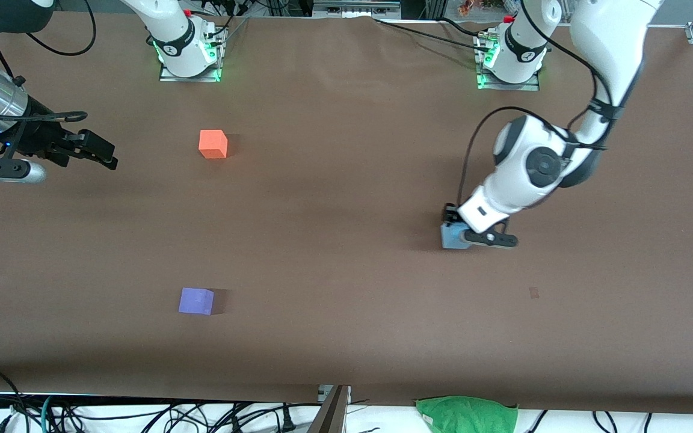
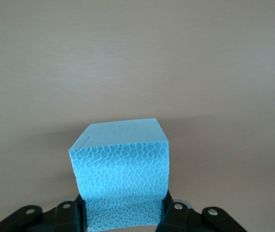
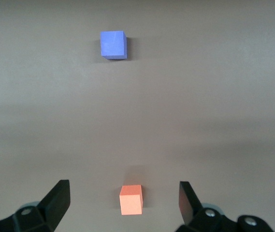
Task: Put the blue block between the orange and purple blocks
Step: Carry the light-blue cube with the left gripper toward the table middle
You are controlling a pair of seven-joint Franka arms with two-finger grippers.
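Observation:
The blue block (image 1: 450,236) is held in the air above the table toward the left arm's end, and my left gripper (image 1: 457,230) is shut on it. In the left wrist view the block (image 2: 123,174) fills the gap between the black fingers, which press on its two sides. The orange block (image 1: 213,144) and the purple block (image 1: 195,300) lie toward the right arm's end, the purple one nearer to the front camera, with a wide bare gap between them. My right gripper (image 1: 98,150) is open and empty, waiting in the air beside the orange block (image 3: 131,199). The purple block (image 3: 113,44) also shows in the right wrist view.
A green cloth (image 1: 467,412) lies off the table's edge nearest the front camera. Cables run along that edge. The two arm bases (image 1: 189,54) (image 1: 510,60) stand at the table's edge farthest from the front camera. A small mark (image 1: 534,293) shows on the brown tabletop.

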